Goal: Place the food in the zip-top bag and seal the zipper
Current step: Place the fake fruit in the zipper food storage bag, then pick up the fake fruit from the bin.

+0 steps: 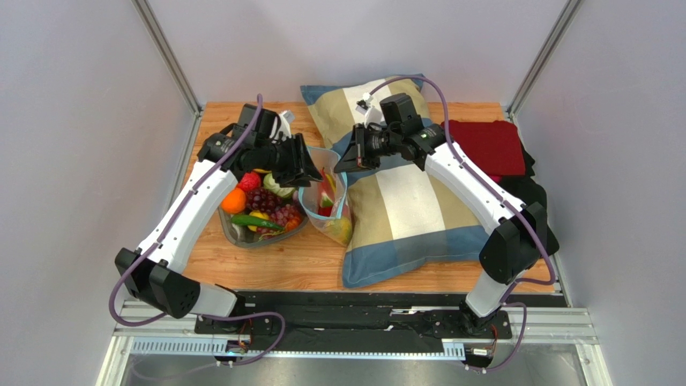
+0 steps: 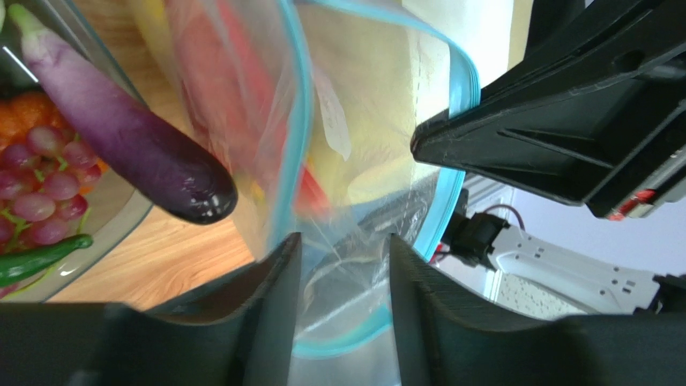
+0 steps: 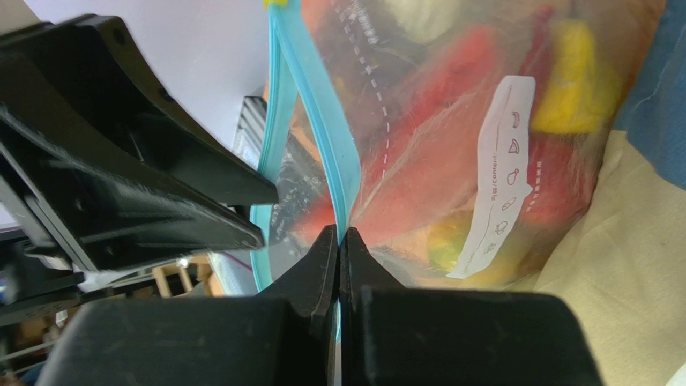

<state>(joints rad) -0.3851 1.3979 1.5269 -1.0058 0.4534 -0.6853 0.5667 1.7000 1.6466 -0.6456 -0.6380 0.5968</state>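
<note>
**2 arms at the bag mouth, 1 clamped**

The right jaws are pressed together on the zipper (image 3: pixel 336 161), lifting 1 lip of the bag (image 1: pixel 328 211), probably to keep the mouth wide for loading. The left jaws stand apart, and the opposite lip's clear film passes loose between them. The bag sits on the table (image 1: pixel 266 269) between the dish (image 1: pixel 230 235) and the pillow (image 1: pixel 411 213), holding red and yellow food (image 3: pixel 564 80). The dish holds grapes (image 1: pixel 259 199), an orange (image 1: pixel 233 201), a green pepper (image 1: pixel 257 226) and an eggplant (image 2: pixel 121 133), so loading looks unfinished.

Illegible tiny print on the label (image 3: pixel 501 185) of the zip-top bag (image 3: pixel 427 104)
</note>
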